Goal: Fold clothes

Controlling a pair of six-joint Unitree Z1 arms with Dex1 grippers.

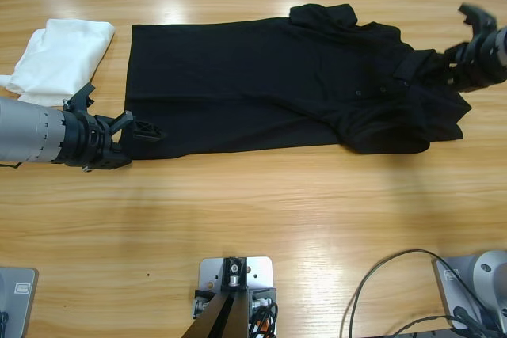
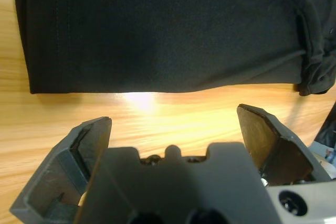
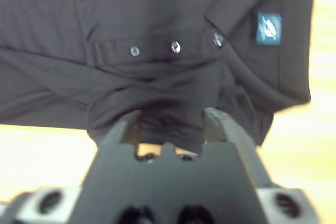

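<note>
Two sets of jaws of mine are on show, one at each end of the polo shirt (image 1: pixel 269 85). It lies spread flat along the far half of the table (image 1: pixel 261 219), hem toward my left arm, collar toward my right, with one sleeve bunched at the near edge on the collar end. No boxes or bins anywhere on the table, just cloth on wood.

My left jaws (image 2: pixel 173 129) are spread wide and grip nothing. They sit low over bare wood just short of the shirt's near hem corner, which runs straight across the left wrist view.

My right jaws (image 3: pixel 170 124) are at the collar end. They stand apart in the air above the dark fabric, with nothing between them. Beyond them I see the placket with its three buttons (image 3: pixel 176 46) in a row and a small blue label (image 3: pixel 269 26) by the collar.

Off past the hem lies a white folded garment (image 1: pixel 63 57), near my left arm and apart from the shirt.
</note>
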